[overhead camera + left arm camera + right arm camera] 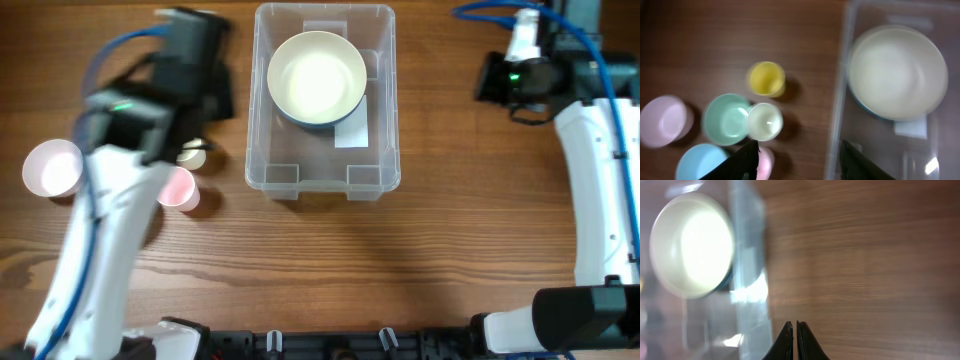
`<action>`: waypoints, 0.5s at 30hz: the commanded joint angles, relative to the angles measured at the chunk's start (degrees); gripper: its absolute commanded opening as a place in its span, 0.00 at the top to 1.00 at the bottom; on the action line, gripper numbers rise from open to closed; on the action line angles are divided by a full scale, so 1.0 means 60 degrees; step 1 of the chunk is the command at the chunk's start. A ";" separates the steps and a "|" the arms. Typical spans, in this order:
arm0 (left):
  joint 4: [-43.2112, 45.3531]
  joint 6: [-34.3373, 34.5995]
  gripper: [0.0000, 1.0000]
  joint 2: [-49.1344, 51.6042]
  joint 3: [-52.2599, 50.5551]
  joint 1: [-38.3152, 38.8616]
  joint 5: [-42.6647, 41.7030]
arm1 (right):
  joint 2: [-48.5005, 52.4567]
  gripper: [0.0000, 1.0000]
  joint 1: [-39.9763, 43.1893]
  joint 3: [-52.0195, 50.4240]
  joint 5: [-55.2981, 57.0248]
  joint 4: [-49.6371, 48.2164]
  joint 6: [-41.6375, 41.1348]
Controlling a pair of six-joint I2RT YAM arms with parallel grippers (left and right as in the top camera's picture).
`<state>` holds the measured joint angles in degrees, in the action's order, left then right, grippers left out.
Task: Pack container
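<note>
The clear plastic container [268,160] stands at the table's top middle, with a cream bowl [317,78] with a blue outside inside it and a white label [352,130] on its base. It also shows in the left wrist view [836,100] and the right wrist view [751,280]. My left gripper [799,152] is open and empty, above the table between the container's left wall and a cluster of cups. My right gripper [792,330] is shut and empty, over bare wood right of the container.
Left of the container lie a yellow cup [766,78], a cream cup [765,121], a mint bowl [725,119], a light blue bowl [697,161], a pink bowl [662,121] and a small pink cup [765,162]. The left arm [110,200] covers most of them overhead.
</note>
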<state>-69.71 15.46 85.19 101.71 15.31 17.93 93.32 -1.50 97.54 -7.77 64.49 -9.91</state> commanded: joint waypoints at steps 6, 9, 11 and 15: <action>-0.0113 0.0466 0.57 -0.0379 0.0015 -0.4054 -0.3971 | 0.0426 0.96 -0.3195 -0.0087 -0.0364 0.0739 0.1399; -0.0113 0.0466 0.56 -0.0080 0.0015 -0.4197 -0.4062 | 0.0947 0.96 -0.4149 -0.0087 -0.0517 0.0787 0.1388; -0.0113 0.0466 0.56 0.0040 0.0015 -0.4197 -0.4062 | 0.1351 0.96 -0.4590 -0.0087 -0.0772 0.0739 0.1326; -0.0109 0.0463 0.55 0.0127 0.0015 -0.4197 -0.4062 | 0.2197 0.96 -0.5082 -0.0087 -0.1504 0.0812 0.1144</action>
<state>-70.37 17.56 85.69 101.69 -9.50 -4.84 102.89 -30.37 97.54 -12.53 69.08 -2.68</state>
